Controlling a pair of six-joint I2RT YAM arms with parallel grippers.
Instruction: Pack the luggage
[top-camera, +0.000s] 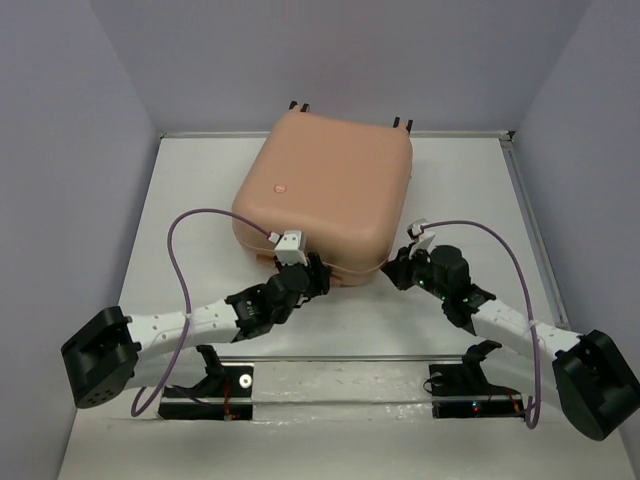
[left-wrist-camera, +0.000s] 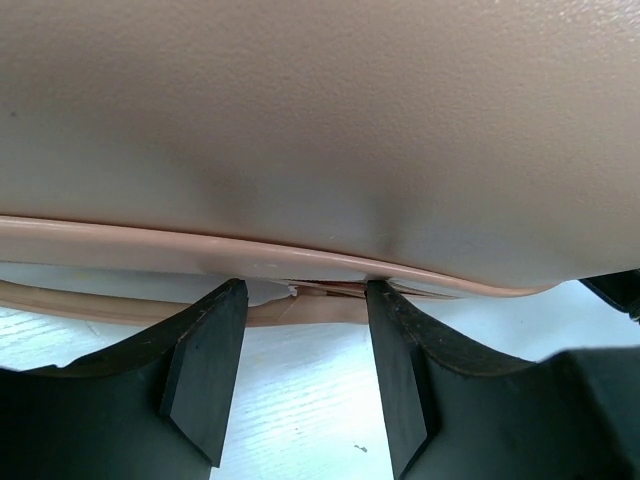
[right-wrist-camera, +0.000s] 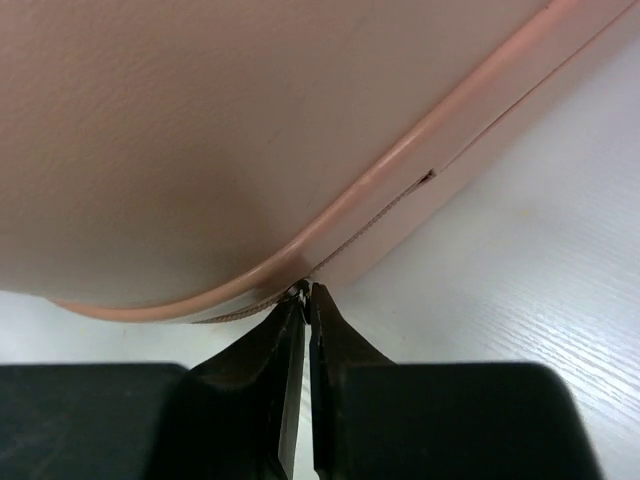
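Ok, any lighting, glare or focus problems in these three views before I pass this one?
Top external: even, soft light, the luggage sharp, shadows faint. Left wrist: the luggage fills the top with a dull shadow patch; the table looks washed out between the dark fingers of the left gripper. Right wrist: zipper seam and table grain sharp, the right gripper black and featureless.

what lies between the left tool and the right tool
In the top view, only the near edge of the luggage and bare white table lie between the left tool and right tool.
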